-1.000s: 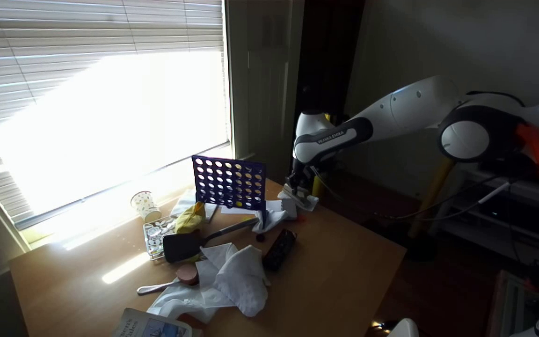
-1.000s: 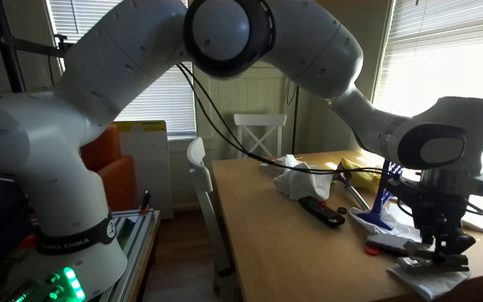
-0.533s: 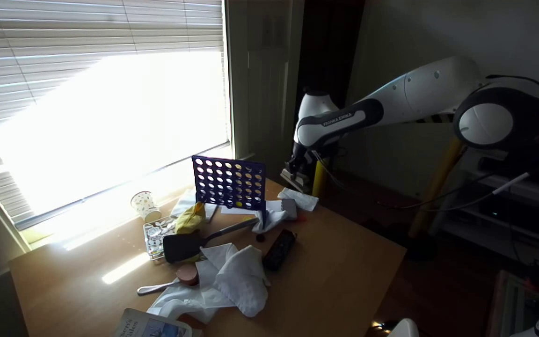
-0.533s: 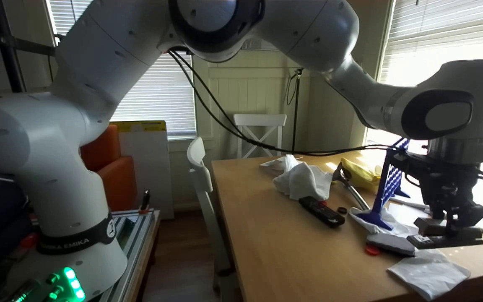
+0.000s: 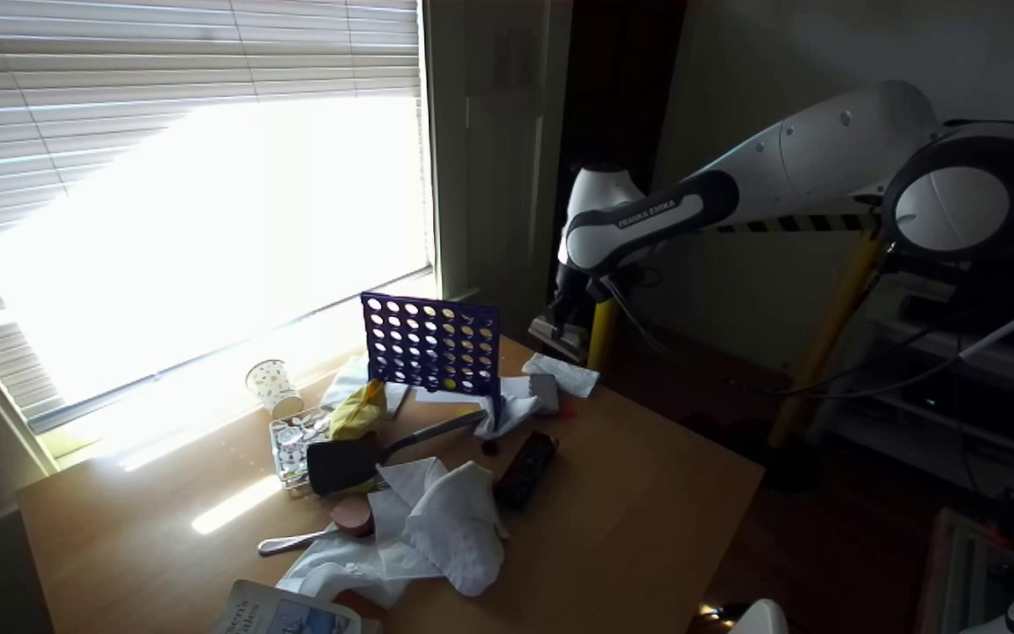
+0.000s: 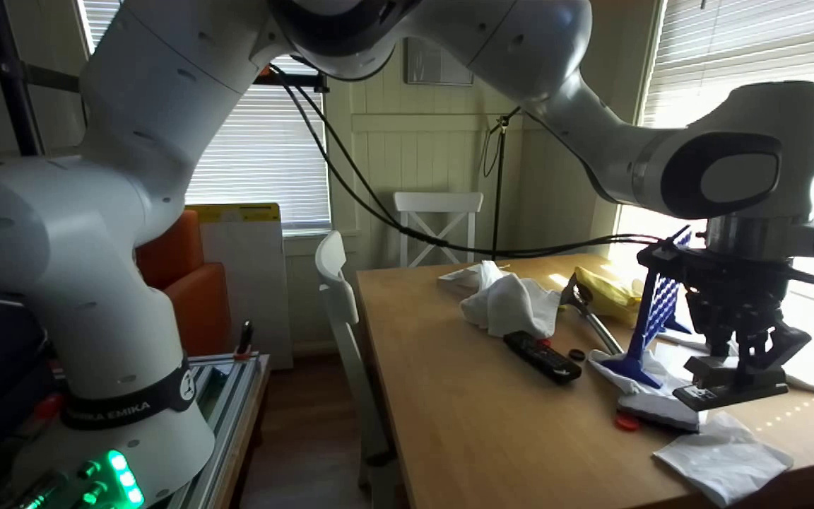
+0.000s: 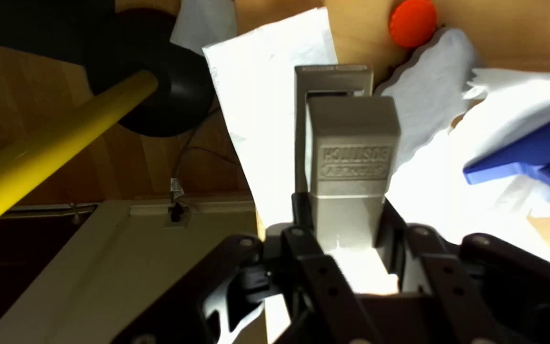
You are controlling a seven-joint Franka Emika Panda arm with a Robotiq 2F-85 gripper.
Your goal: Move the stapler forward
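Stapler clamped between the fingers of our gripper, we are holding it in the air, newly lifted off the napkin on the table, and so probably starting the forward carry.

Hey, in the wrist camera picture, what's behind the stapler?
Left of the stapler, part of a white sheet shows; right of it, part of a grey item. Whatever lies straight behind the stapler's body is covered, so I can't say what's there.
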